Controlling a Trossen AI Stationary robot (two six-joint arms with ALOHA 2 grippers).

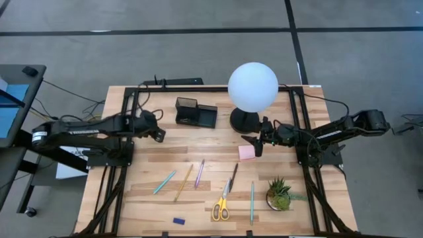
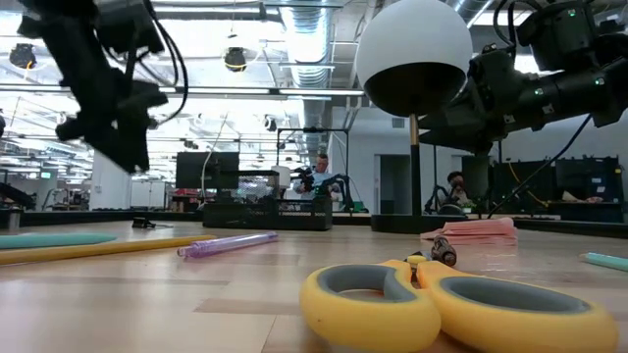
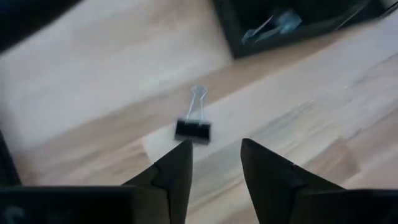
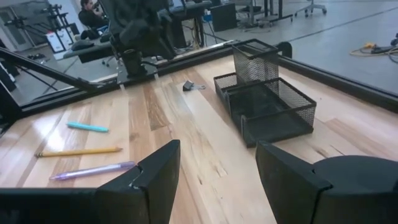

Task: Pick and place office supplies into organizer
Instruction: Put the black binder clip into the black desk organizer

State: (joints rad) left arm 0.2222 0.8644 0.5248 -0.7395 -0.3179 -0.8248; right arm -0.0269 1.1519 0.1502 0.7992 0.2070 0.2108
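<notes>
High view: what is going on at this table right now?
Nothing is held yet. The left tool hovers open just short of a black binder clip lying on the wood near the mesh organizer. The right tool waits open above the pink sticky pad. Pens, pencil and scissors lie loose.

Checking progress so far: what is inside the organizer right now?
The organizer shows bare mesh in its wide tray; in the left wrist view one compartment holds a small silvery item, too blurred to name. The tall cup's bottom is hidden. The black clip lies outside.
</notes>
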